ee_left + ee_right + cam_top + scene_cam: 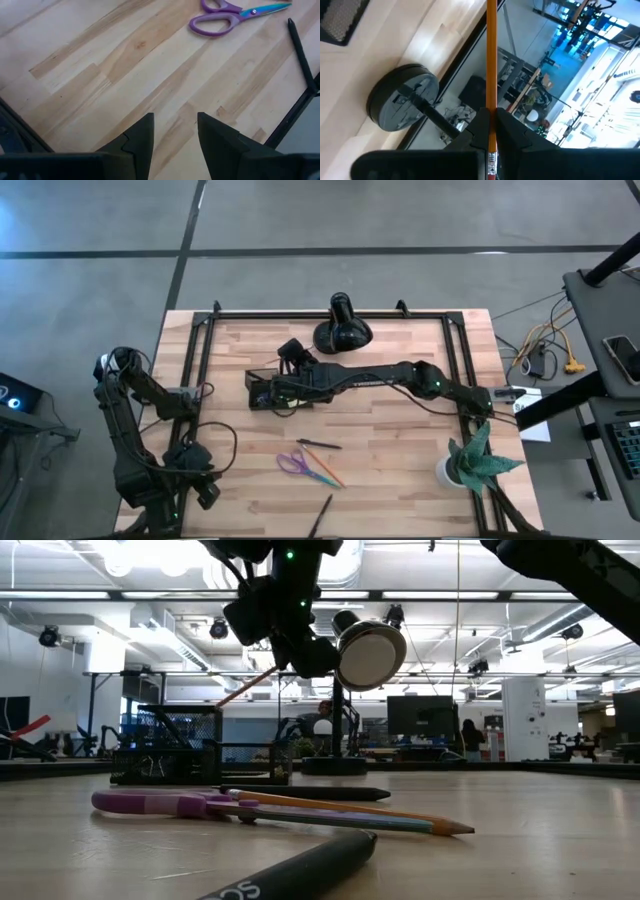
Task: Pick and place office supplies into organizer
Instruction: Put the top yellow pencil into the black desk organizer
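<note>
My right gripper [290, 358] reaches over the black mesh organizer [262, 390], shut on a thin orange pencil [491, 55]. In the low view the pencil [245, 688] slants down from the gripper [290, 650] toward the organizer [170, 755]. The purple-handled scissors [294, 463], a second orange pencil [327, 471] and a black pen [320, 444] lie flat on the table nearer the front. Another black pen [322, 515] lies at the near edge. My left gripper [175, 135] hovers open above bare wood at the near left corner [205, 492]. My right gripper pinches the orange pencil's shaft [491, 117] between its two fingers, which lie along it. The pencil is lifted clear of the table and tilted. Its far end [218, 703] points down at the organizer's top.
The black dome lamp [342, 328] stands just behind the organizer at the far edge, and its round base [402, 102] shows in the right wrist view. A green plant in a white pot [470, 462] sits at the near right. A black rail frames the table [300, 312].
</note>
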`<action>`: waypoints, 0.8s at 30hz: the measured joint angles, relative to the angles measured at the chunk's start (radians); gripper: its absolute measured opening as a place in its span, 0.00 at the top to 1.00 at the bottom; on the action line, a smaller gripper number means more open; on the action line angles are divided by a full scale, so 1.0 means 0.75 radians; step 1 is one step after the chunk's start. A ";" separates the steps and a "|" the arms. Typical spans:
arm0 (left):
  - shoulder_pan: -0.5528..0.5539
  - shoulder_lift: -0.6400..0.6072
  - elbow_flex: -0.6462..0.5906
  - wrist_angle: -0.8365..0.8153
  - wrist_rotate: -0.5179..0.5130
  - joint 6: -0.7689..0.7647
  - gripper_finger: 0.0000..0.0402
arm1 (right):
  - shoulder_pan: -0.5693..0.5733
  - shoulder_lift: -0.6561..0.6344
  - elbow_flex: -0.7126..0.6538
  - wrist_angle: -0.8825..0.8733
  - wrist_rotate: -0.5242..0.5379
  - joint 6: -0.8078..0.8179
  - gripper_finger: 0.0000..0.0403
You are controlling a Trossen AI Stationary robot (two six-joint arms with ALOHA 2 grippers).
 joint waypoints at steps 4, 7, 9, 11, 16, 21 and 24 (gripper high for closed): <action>0.000 0.000 0.000 -0.001 0.001 0.000 0.67 | 0.035 0.000 0.000 0.006 0.013 0.024 0.97; 0.000 0.000 0.000 -0.001 0.000 0.000 0.67 | 0.061 -0.005 0.000 0.006 0.024 0.080 0.97; 0.000 0.000 0.000 -0.001 0.000 0.000 0.67 | 0.075 -0.007 0.000 0.006 0.057 0.117 0.97; 0.000 0.000 0.000 -0.003 0.001 0.000 0.67 | 0.086 -0.010 0.000 0.004 0.070 0.129 0.97; 0.000 0.000 0.000 -0.004 0.001 -0.001 0.67 | 0.118 -0.013 0.019 -0.009 0.078 0.131 0.98; 0.000 0.000 0.000 -0.005 0.001 -0.001 0.67 | 0.146 -0.026 0.027 -0.031 0.095 0.146 0.98; 0.000 0.000 0.000 -0.007 0.001 -0.001 0.67 | 0.157 -0.030 0.028 -0.059 0.098 0.179 0.98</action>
